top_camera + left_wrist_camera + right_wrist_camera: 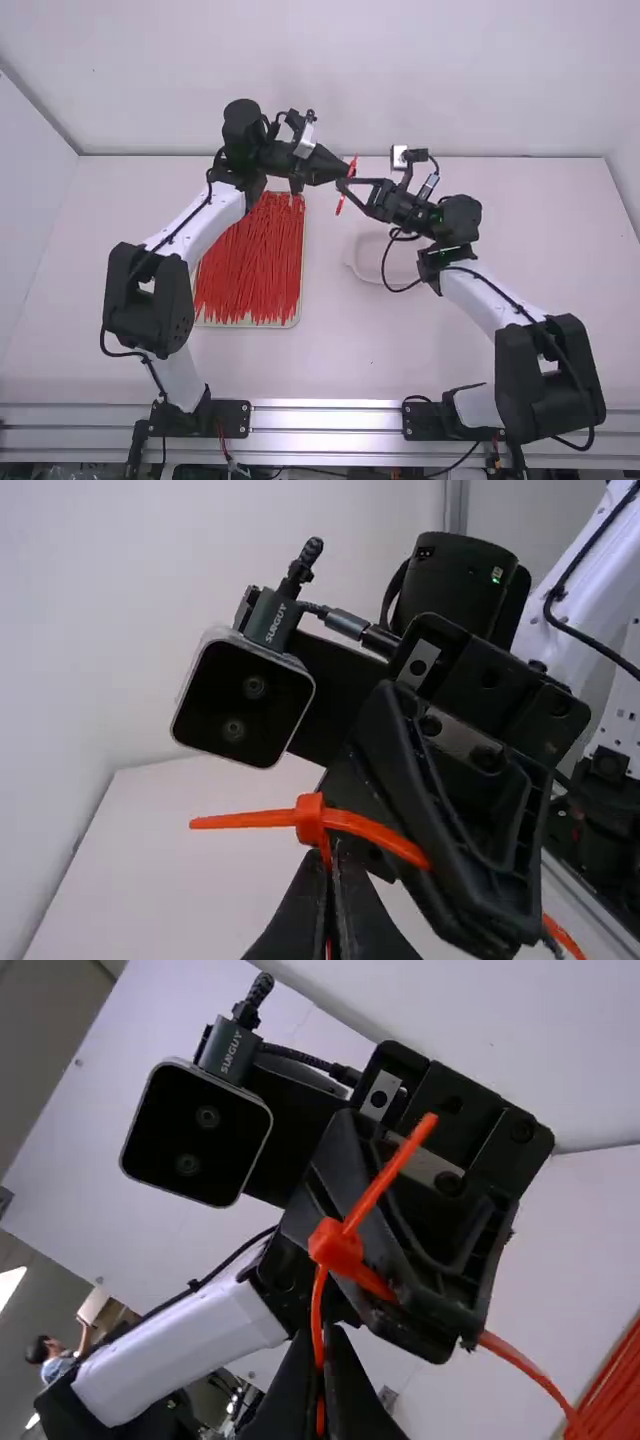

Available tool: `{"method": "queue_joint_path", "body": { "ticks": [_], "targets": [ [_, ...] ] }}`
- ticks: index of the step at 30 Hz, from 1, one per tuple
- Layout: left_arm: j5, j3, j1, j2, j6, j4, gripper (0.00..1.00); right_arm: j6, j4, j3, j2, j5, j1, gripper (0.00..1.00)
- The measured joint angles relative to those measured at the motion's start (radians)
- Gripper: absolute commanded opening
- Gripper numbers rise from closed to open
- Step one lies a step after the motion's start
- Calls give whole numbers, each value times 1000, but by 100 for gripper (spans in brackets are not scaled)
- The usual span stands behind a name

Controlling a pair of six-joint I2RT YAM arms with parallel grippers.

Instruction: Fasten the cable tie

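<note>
- Cable tie (346, 186), orange, hangs in the air above the white surface (520, 200). It sits between the two arms' jaws, toward the far side and near the middle.
- On my left wrist feed, the left jaws are clenched on it. The two black fingers (300, 920) press together with an orange strand pinched between them, just under the head (311, 820).
- From that head, one thin end sticks out free to one side. The strap on the other side runs across the right jaws, which face my camera.
- On my right wrist feed, the right jaws are clenched on it too. Their fingers (300, 1405) meet around an orange strand that rises to the cable tie (335, 1245) head.
- In that feed a free end pokes out past the head across the left jaws, and another length trails off to one side.
- From above, the left arm (200, 225) and the right arm (490, 300) both reach up the table and meet tip to tip.
- A pile of red ties (255, 262) lies on a flat board (250, 323) on the surface, beneath the left arm and apart from the held tie.
- The right arm's wrist camera (243, 702) looks straight at my left wrist feed.
</note>
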Motion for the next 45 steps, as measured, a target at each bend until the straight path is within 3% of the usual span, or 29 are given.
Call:
{"method": "queue_joint_path", "body": {
  "ticks": [9,24,39,45],
  "targets": [
    [-11,0,2,0,84,-110,1,-20,-24,16,0,-9,-13,0],
    [-18,0,2,0,66,-3,1,-36,-44,27,0,-35,-34,0],
    [-30,0,-9,0,120,-121,1,-35,-45,28,0,-58,-66,0],
    [-18,0,-7,0,130,-100,1,-28,-38,28,0,-55,-80,15]
  ]
}}
